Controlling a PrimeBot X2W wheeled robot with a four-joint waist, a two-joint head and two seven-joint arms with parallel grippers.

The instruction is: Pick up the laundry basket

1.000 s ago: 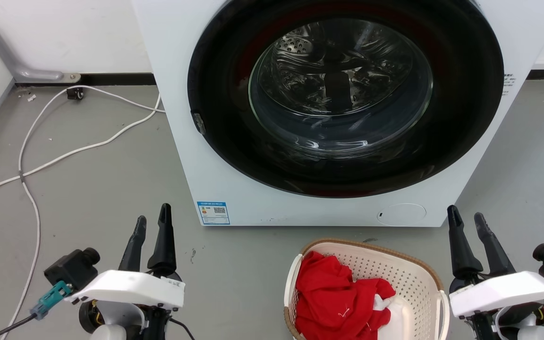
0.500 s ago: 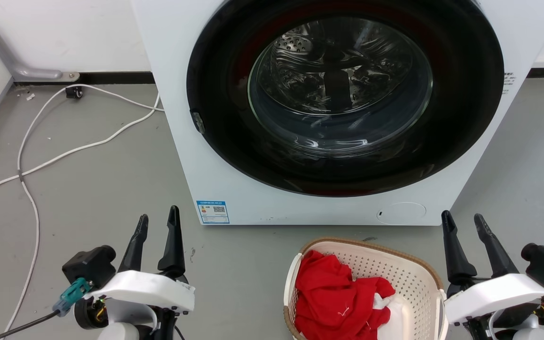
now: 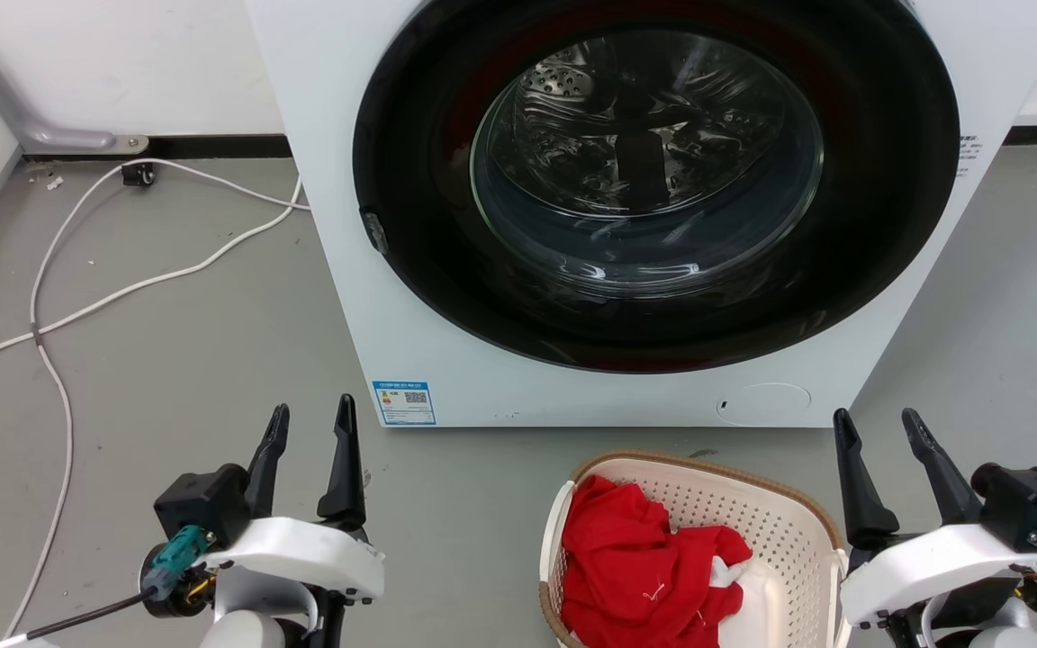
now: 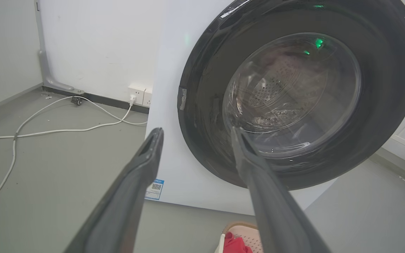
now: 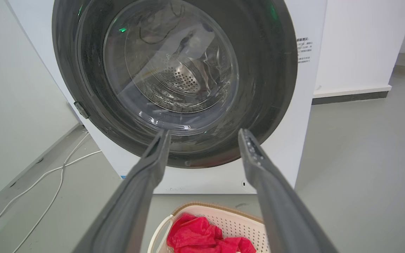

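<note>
Partly cut off below: laundry basket (image 3: 766, 531), red cloth (image 3: 635, 567) inside.

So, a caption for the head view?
Left gripper and right gripper, both open, flank a basket before a washer.

Washer (image 3: 482, 382) fills the upper middle; white cable (image 3: 32, 328) snakes over grey floor (image 3: 212, 360), left; red cloth (image 3: 635, 567) bottom centre.
</note>
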